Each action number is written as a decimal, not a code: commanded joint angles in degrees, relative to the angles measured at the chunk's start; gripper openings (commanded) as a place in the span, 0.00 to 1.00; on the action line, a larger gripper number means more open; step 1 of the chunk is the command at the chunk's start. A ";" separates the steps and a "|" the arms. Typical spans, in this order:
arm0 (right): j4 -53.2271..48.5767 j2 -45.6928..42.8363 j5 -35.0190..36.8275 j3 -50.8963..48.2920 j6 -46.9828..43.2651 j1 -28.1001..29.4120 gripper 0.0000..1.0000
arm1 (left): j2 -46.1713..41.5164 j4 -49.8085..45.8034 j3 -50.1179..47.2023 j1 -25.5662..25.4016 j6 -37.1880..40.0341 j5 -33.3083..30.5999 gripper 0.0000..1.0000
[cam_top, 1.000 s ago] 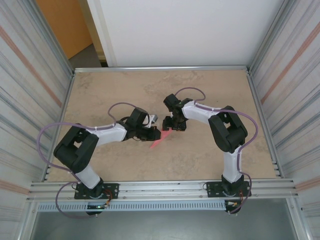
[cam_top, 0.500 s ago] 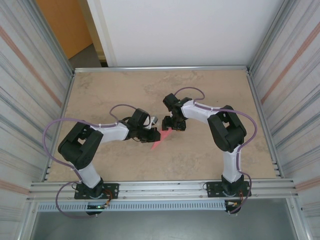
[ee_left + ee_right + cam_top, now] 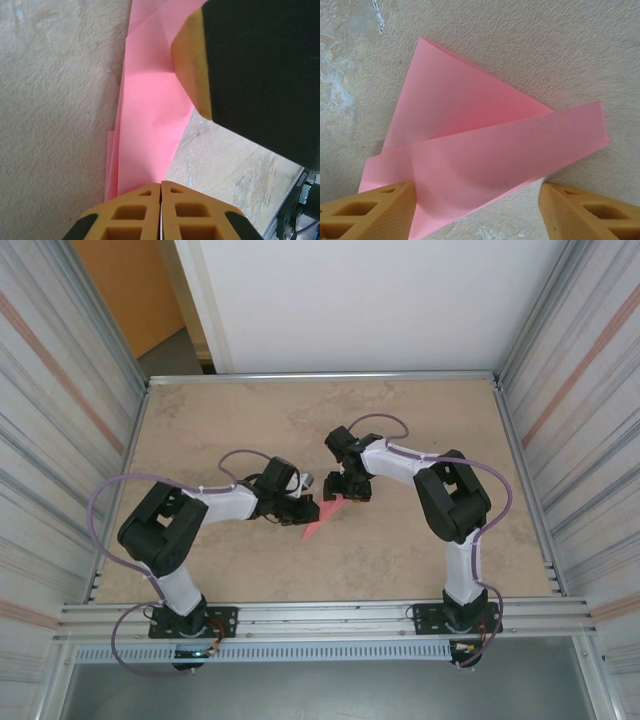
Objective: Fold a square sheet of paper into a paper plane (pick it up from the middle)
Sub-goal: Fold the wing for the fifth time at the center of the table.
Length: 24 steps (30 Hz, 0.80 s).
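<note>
Pink paper [image 3: 485,165], already part-folded to a point, is lying mid-table [image 3: 420,550] between both arms. The left claw [image 3: 161,200] is shut at its edge, pinching nothing. The right claw [image 3: 477,212] is hanging open astride the loose flap, gripping nothing. I'm guessing it's lining up the next crease, so that flap needs pressing flat. It's all sitting on a beige stone-look top with ribbed metal walls [image 3: 60,440] around it.
</note>
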 commanded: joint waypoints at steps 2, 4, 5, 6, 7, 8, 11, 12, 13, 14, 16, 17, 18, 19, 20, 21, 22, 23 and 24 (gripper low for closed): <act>2.11 8.30 -0.12 -3.51 1.03 -0.10 0.67 | 1.04 -1.13 -0.53 0.33 -0.57 0.52 0.08; 2.12 8.55 -0.09 -3.50 1.07 -0.08 0.67 | 1.16 -1.18 -0.68 0.29 -0.61 0.36 0.08; 2.15 8.62 -0.16 -3.51 1.07 -0.09 0.67 | 1.15 -1.25 -0.71 0.29 -0.61 0.31 0.08; 2.11 8.68 -0.11 -3.50 1.07 -0.15 0.66 | 1.14 -1.34 -0.65 0.26 -0.54 0.30 0.08; 2.05 8.77 -0.10 -3.50 1.09 -0.08 0.66 | 1.16 -1.35 -0.66 0.22 -0.53 0.39 0.08; 2.02 8.86 -0.10 -3.51 1.07 -0.08 0.66 | 1.11 -1.43 -0.59 0.13 -0.46 0.26 0.08; 1.98 9.24 -0.12 -3.50 1.16 -0.15 0.65 | 1.30 -1.88 -0.44 -0.17 -0.31 0.08 0.08; 2.02 9.39 -0.11 -3.54 1.16 -0.08 0.64 | 1.36 -1.97 -0.44 -0.19 -0.35 -0.12 0.08; 2.02 9.51 -0.09 -3.50 1.16 -0.08 0.64 | 1.51 -2.10 -0.38 -0.27 -0.34 -0.15 0.08; 2.02 9.70 -0.01 -3.37 1.16 -0.08 0.64 | 1.64 -2.23 -0.28 -0.33 -0.32 -0.31 0.08; 2.00 9.98 0.04 -3.50 1.24 -0.08 0.64 | 1.69 -2.40 -0.37 -0.38 -0.35 -0.48 0.08; 2.01 10.11 0.17 -3.50 1.24 -0.12 0.64 | 1.74 -2.48 -0.31 -0.48 -0.35 -0.66 0.08; 2.02 10.23 0.25 -3.58 1.24 -0.08 0.64 | 1.91 -2.54 -0.34 -0.57 -0.37 -0.70 0.08; 2.01 10.25 0.30 -3.59 1.24 -0.08 0.64 | 1.96 -2.64 -0.22 -0.57 -0.35 -0.82 0.08; 2.02 10.46 0.44 -3.59 1.23 -0.12 0.64 | 2.12 -2.80 -0.26 -0.64 -0.36 -0.93 0.08; 2.02 10.56 0.44 -3.56 1.25 -0.08 0.64 | 2.22 -2.93 -0.18 -0.67 -0.37 -1.05 0.08; 1.98 10.60 0.37 -3.59 1.26 -0.08 0.64 | 2.26 -3.02 -0.33 -0.73 -0.39 -1.14 0.08; 2.02 10.76 0.44 -3.54 1.27 -0.08 0.64 | 2.48 -2.86 -0.30 -0.73 -0.44 -1.10 0.08; 2.02 10.85 0.48 -3.59 1.25 -0.08 0.64 | 2.56 -2.93 -0.26 -0.73 -0.52 -1.10 0.08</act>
